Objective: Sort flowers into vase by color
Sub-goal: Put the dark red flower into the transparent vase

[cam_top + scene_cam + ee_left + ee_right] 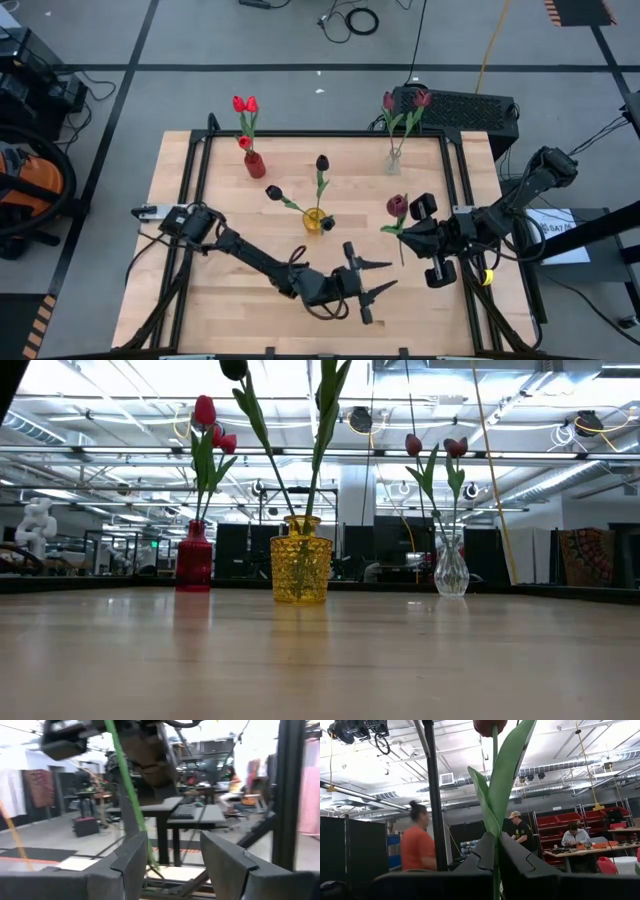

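Wooden counter (230, 300) is carrying three vases in a loose triangle. Red vase (254, 165) is sitting toward the far left with bright red tulips (245, 104) in it, clear glass vase (394, 160) is standing toward the far right with a couple of dark maroon tulips (405, 100), and the yellow vase (314, 220) is sitting between them and nearer the front, holding two black-headed tulips (322, 162), one leaning out to the left. From counter height the same three are lining up red (194, 557), yellow (301, 558), clear (450, 567), all upright.

Left gripper (368, 288) is hanging over the near middle of the counter, just in front of the yellow vase, with its jaws partly open and nothing between them. Its wrist camera is looking out into the room past both dark fingers (131, 860), and a green stem (127, 790) is crossing the view just beyond them, not touching.

Right gripper (408, 232) is sitting over the right side of the counter, jaws pinched shut on the stem of a maroon tulip (397, 207), head pointing toward the back of the counter. In its wrist view the stem and a long leaf (502, 775) are rising straight up from between the closed fingers (482, 855).

A few people (418, 842) are showing in the room beyond, one in orange standing, others farther off at a desk.
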Action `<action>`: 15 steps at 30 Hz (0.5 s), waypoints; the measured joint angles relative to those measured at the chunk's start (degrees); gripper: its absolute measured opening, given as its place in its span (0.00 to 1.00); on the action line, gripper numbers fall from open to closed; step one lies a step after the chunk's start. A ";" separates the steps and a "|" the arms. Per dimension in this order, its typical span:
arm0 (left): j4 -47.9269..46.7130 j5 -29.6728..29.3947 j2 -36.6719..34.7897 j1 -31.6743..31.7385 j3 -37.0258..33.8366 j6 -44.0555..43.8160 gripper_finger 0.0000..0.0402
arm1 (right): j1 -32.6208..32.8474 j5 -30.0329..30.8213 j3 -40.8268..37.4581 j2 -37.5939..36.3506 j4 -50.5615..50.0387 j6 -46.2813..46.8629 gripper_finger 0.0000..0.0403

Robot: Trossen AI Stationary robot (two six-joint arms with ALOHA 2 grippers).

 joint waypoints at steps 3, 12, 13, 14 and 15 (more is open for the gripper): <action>1.03 -0.41 0.00 0.55 -0.01 -0.93 0.47 | -0.02 -0.01 0.00 -0.02 -0.03 -0.04 0.00; -1.13 12.41 0.02 5.53 -0.03 -15.88 0.46 | -0.01 -4.50 0.00 -0.02 -0.13 -0.75 0.00; -1.38 14.74 0.02 5.91 -0.03 -16.13 0.46 | -0.02 -4.50 0.00 -0.02 -0.13 -0.92 0.00; -1.41 16.53 0.02 6.17 -0.03 -16.16 0.46 | -0.02 -4.50 0.00 -0.02 -0.15 -1.09 0.00; -1.46 17.32 0.02 6.30 -0.03 -16.15 0.46 | -0.02 -4.50 0.00 -0.04 -0.41 -1.22 0.00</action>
